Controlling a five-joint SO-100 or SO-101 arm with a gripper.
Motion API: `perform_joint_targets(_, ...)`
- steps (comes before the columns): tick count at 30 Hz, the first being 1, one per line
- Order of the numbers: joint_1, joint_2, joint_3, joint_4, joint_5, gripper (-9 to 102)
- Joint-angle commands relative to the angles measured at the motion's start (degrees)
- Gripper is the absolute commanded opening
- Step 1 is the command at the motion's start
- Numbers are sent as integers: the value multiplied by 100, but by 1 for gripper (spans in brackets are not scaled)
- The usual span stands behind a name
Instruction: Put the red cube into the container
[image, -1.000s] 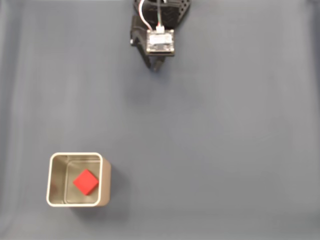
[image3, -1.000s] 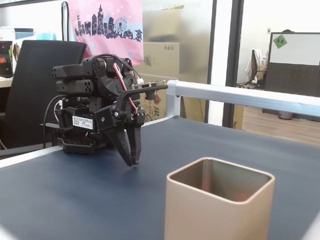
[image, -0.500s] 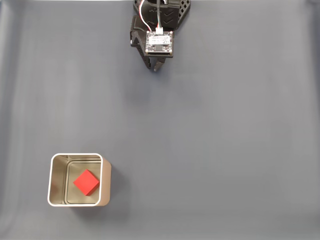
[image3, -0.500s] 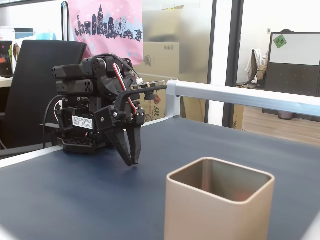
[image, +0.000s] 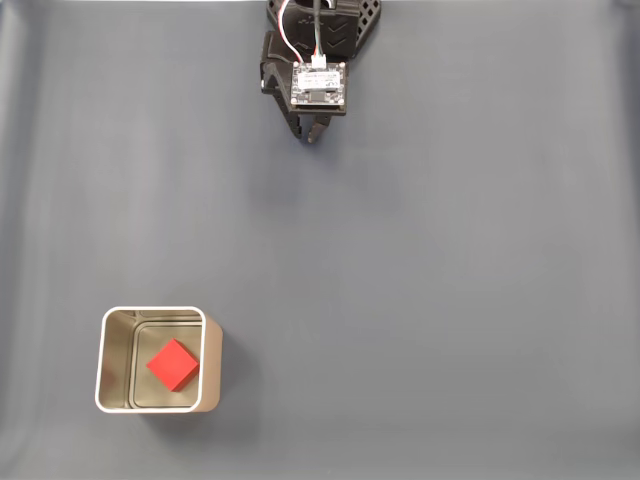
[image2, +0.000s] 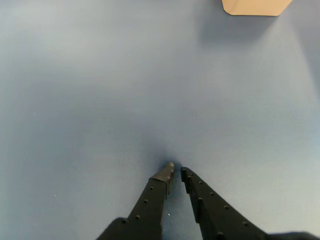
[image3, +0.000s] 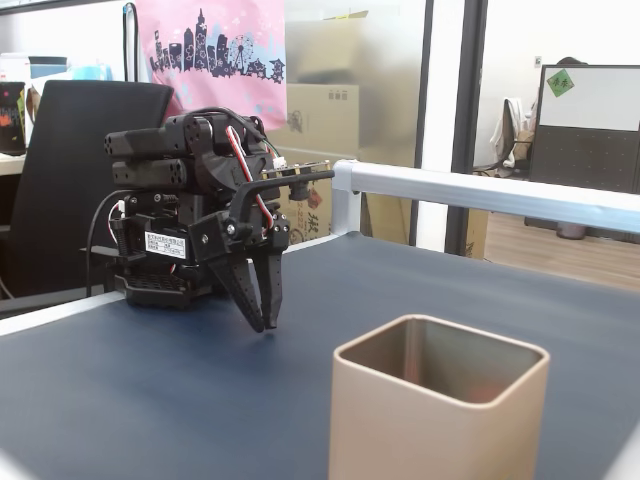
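Observation:
The red cube (image: 171, 364) lies on the floor of the container (image: 108, 375), a square metal tin with a pale rim near the lower left of the top-down fixed view. From the side fixed view the container (image3: 430, 425) stands in the foreground, and its walls hide the cube. A corner of the container (image2: 255, 6) shows at the top of the wrist view. My gripper (image: 311, 137) is folded back at the arm's base, far from the tin. Its fingertips (image2: 170, 170) point down just above the mat, nearly together, with nothing between them. Seen side-on, the gripper (image3: 264, 325) is shut.
A dark blue-grey mat (image: 420, 280) covers the table. A metal rail (image3: 480, 190) runs along the far edge in the side fixed view. Behind the arm stand an office chair (image3: 60, 150) and cardboard boxes (image3: 320, 120).
The arm stayed still between one second ago and half a second ago. Since then nothing has visibly moved. The cube stays in the tin.

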Motion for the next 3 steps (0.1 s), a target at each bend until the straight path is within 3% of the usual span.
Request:
perform_joint_targets(1, 53, 492, 62, 70, 53, 0)
perform_joint_targets(3, 53, 492, 62, 70, 53, 0)
